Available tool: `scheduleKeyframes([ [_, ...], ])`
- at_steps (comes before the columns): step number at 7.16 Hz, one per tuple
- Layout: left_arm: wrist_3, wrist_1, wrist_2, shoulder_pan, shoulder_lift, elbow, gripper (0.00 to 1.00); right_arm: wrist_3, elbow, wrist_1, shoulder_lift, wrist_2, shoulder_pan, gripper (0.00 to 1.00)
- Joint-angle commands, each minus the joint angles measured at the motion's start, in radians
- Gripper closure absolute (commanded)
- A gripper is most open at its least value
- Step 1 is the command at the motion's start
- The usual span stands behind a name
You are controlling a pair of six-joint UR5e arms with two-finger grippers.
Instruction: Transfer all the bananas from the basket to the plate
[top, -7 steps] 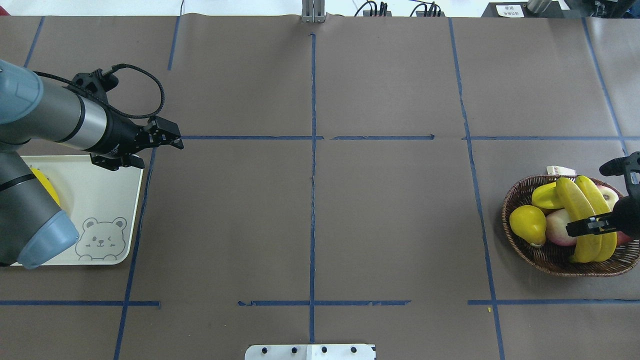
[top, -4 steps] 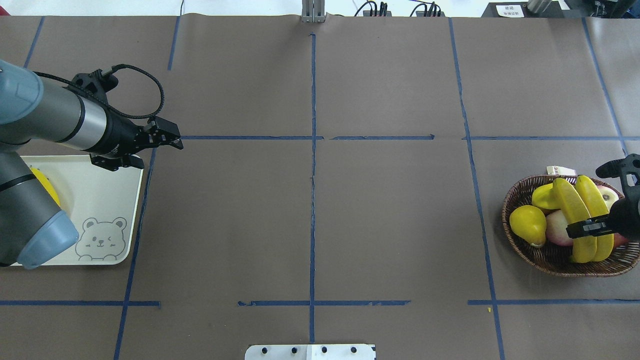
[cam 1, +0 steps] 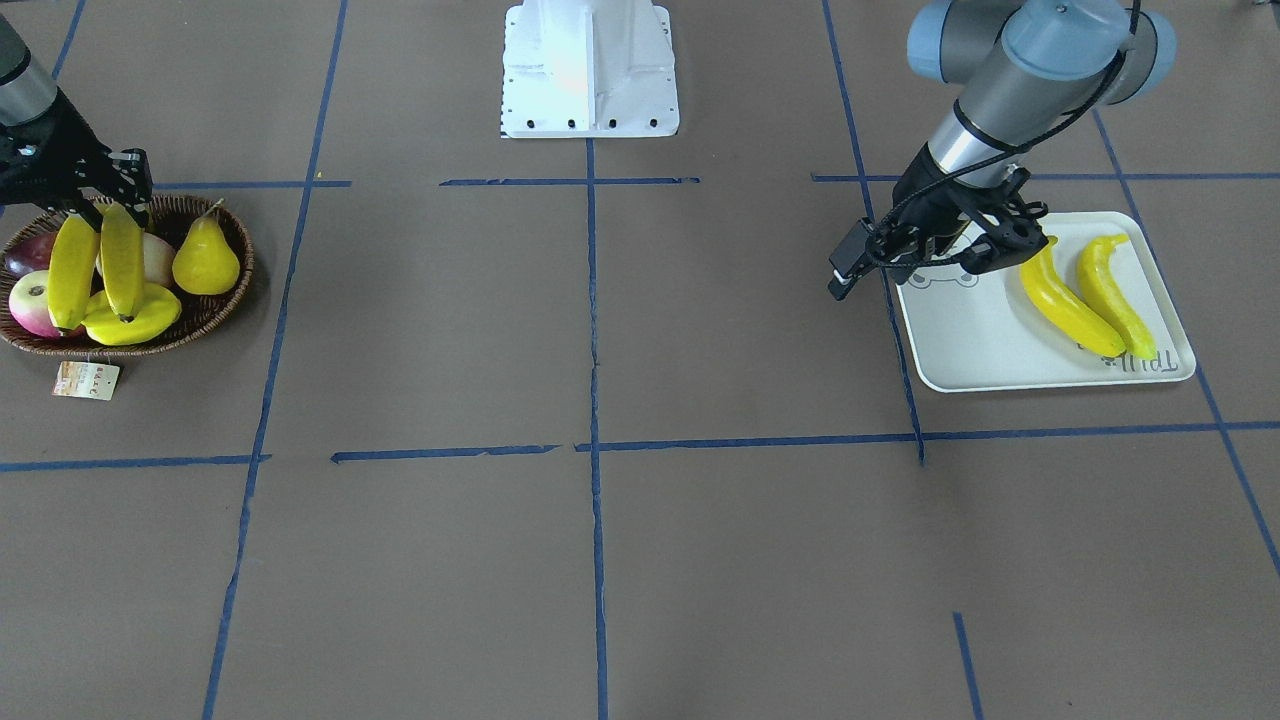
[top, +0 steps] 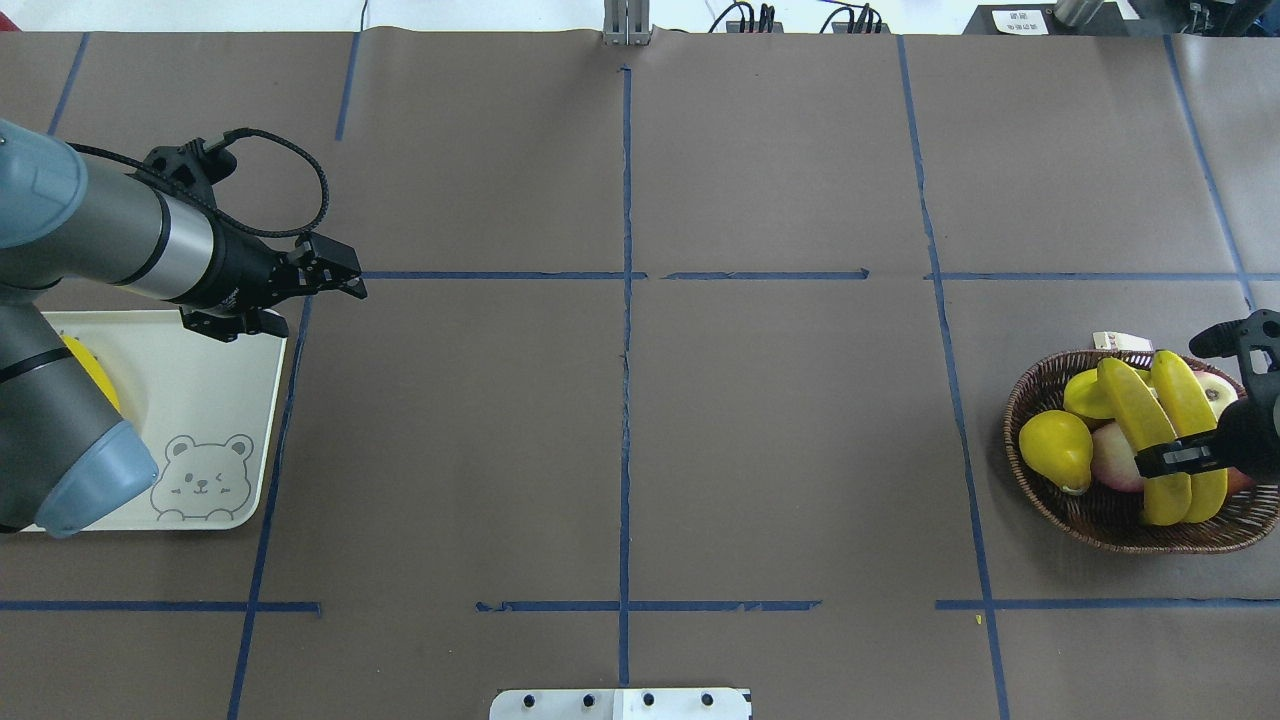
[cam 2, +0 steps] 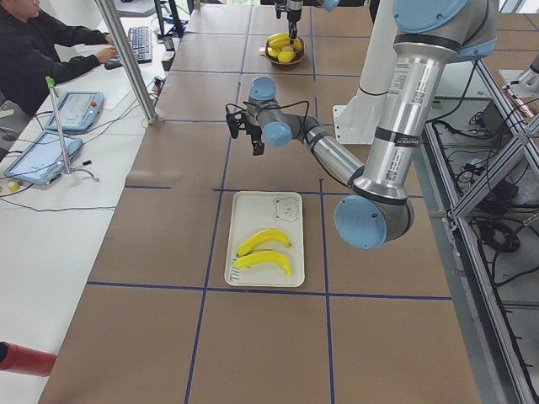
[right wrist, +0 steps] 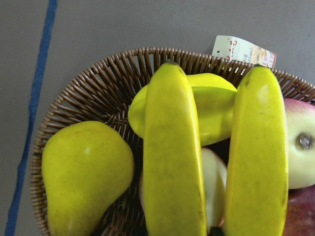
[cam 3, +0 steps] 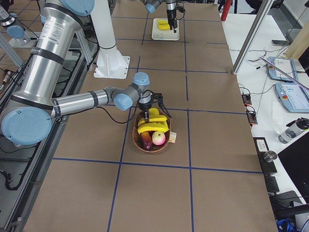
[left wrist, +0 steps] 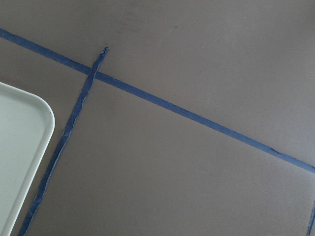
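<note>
Two bananas [cam 1: 1065, 300] [cam 1: 1115, 300] lie on the plate [cam 1: 1000, 350], whose bear drawing shows in the overhead view [top: 200, 400]. Two more bananas [top: 1135, 420] [top: 1185, 400] lie side by side across the basket [top: 1020, 400]. My right gripper [top: 1185, 458] reaches in over them. Its fingers sit on either side of the banana nearer the table's middle [right wrist: 172, 157], shut on it. My left gripper [top: 235, 325] hangs open and empty over the plate's far inner corner. My left arm hides most of the plate's bananas in the overhead view.
The basket also holds a yellow pear [top: 1055, 445], a yellow starfruit [top: 1090, 395] under the bananas, and apples [top: 1115, 460]. A paper tag [top: 1115, 340] lies by its far rim. Blue tape lines cross the brown table cover. An operator sits beyond the far table edge [cam 2: 34, 50].
The right gripper has shifted slightly, and the far end of the banana between its fingers has swung a little toward the table's middle. The left arm has not moved.
</note>
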Motion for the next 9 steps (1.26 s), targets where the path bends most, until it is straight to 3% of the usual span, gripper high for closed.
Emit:
scheduleKeyframes([
  [1,0.0,0.0,0.0,0.0,0.0,0.0,0.0,0.0,-0.008,0.0,0.003,0.0,-0.007,0.44],
  [3,-0.003,0.0,0.0,0.0,-0.001,0.0,0.0,-0.002,-0.008,0.0,0.003,0.0,-0.01,0.34],
  [9,-0.003,0.0,0.002,0.0,0.0,-0.004,0.0,0.0,-0.031,0.0,0.016,-0.003,-0.03,0.39],
])
